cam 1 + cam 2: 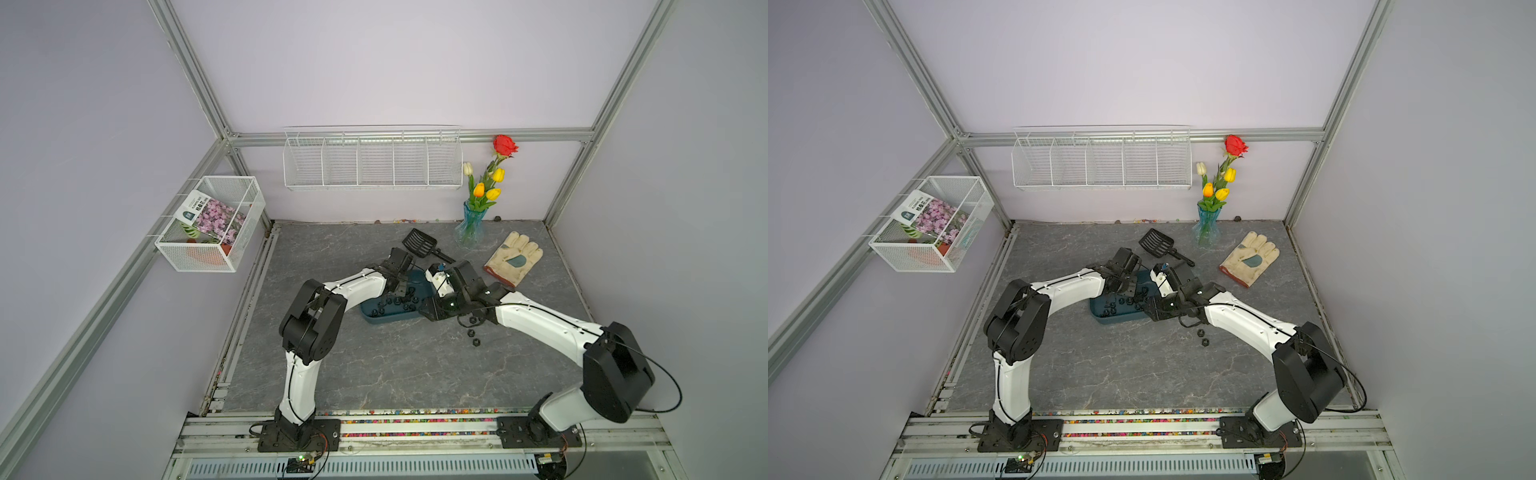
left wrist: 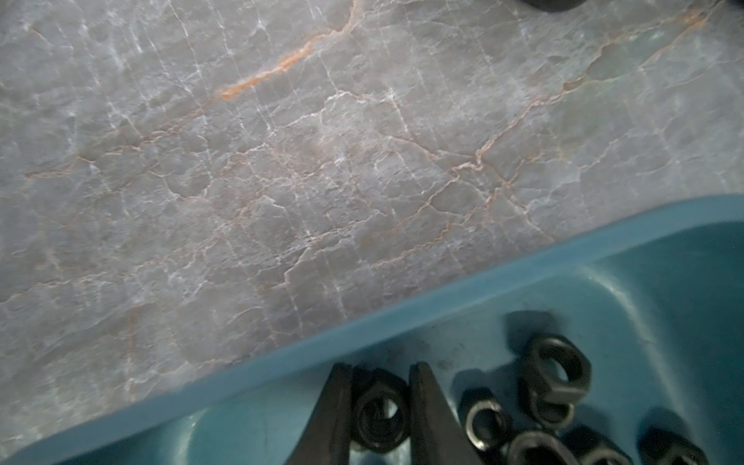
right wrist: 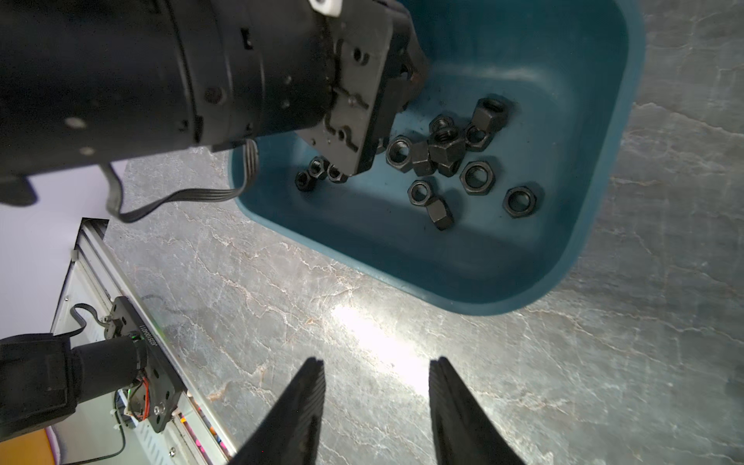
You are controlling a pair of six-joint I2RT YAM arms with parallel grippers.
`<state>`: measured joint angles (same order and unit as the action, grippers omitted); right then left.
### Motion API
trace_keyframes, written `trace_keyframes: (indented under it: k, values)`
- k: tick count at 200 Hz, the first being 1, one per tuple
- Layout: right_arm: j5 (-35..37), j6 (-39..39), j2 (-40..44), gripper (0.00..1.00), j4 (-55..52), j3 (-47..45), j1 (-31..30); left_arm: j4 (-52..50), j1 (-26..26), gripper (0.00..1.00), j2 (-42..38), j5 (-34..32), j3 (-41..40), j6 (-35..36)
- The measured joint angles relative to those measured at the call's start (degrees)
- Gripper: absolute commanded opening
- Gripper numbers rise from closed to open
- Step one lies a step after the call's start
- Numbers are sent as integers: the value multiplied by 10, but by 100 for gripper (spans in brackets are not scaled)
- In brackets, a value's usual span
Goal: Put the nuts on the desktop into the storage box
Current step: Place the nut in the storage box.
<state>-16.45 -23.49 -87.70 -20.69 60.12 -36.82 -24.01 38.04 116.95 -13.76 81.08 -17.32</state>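
The left gripper (image 2: 380, 367) has its jaws nearly closed and clamps 1 nut (image 2: 380, 414) across its flats, between 2 dark, tapered fingers (image 2: 432, 406). The clamped nut sits inside the storage box (image 2: 402, 322), close to 1 long wall. Whether it touches the floor of the box cannot be told.

The right gripper (image 3: 376, 362) has its jaws about half open, with nothing between them. The inner faces of its fingers (image 3: 306, 402) are finely ribbed. It hovers over bare desktop (image 3: 261, 290), just outside a long wall of the storage box.

The storage box is a shallow teal plastic tub with smooth walls, rounded corners and a flared rim. In both top views it rests flat on the desktop, between the 2 wrists (image 1: 388, 319) (image 1: 1117, 319).

About 14 nuts (image 3: 443, 153) lie loose on the box floor. They are black hexagonal metal with threaded round bores. Some lie flat, some stand on edge, and several are heaped and touching. At least 2 stray nuts (image 1: 471, 333) (image 1: 1200, 332) lie on the desktop near the box, on the right arm's side.

The desktop is a matte grey stone-look surface with pale and rust-coloured veins.
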Motion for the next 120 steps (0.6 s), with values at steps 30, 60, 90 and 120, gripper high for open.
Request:
trace_keyframes:
  k: [30, 60, 90, 120]
  values:
    - [-1, 0, -5, 47, 0, 0, 0, 9, -1, 13, 4, 3, 0, -1]
    - [-1, 0, -7, 46, 0, 0, 0, 16, -2, 13, 6, 6, 0, -3]
    - [-1, 0, -7, 46, 0, 0, 0, 23, -2, 17, 7, 12, 0, -4]
    - [-1, 0, -7, 46, 0, 0, 0, 28, -2, 21, 11, 17, -1, -5]
